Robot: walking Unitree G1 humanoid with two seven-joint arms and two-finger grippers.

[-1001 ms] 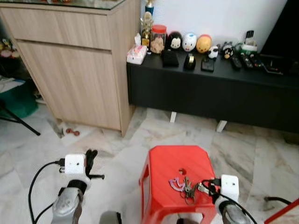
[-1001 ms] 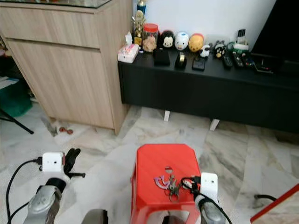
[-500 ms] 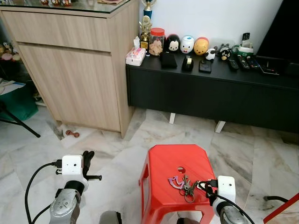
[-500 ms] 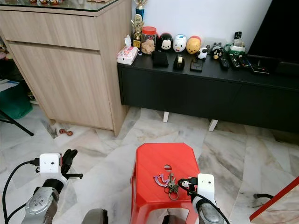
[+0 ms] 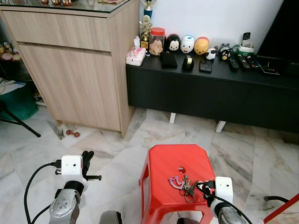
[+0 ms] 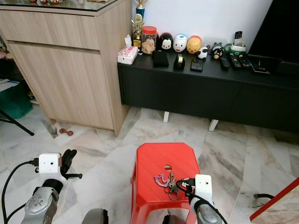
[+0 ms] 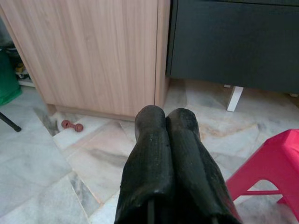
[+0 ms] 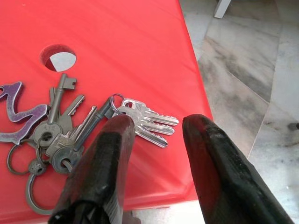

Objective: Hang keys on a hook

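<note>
Keys (image 5: 184, 184) lay on the near right part of the red stool (image 5: 168, 161) top, just near of its round hole (image 5: 181, 170). The right end effector (image 5: 202, 185) sat at the stool's near right edge, just right of the bunch. The head views showed it small and part-hidden by its white camera block (image 5: 223, 187). The right wrist view resolved what they did not: 2 fingers (image 8: 105, 158) spread open, nothing between them, one tip over the 3 silver keys (image 8: 145, 122) at the right of the bunch; whether it touched them could not be told. That view also showed a purple charm (image 8: 18, 114) and several key rings.

The left end effector (image 5: 87, 159) hung over the marble floor (image 5: 117, 154), well left of the stool. The left wrist view showed its fingers (image 7: 154, 154) pressed together, empty, facing a wood cabinet (image 7: 93, 46). A black counter (image 5: 210, 88) with figurines stood far.
</note>
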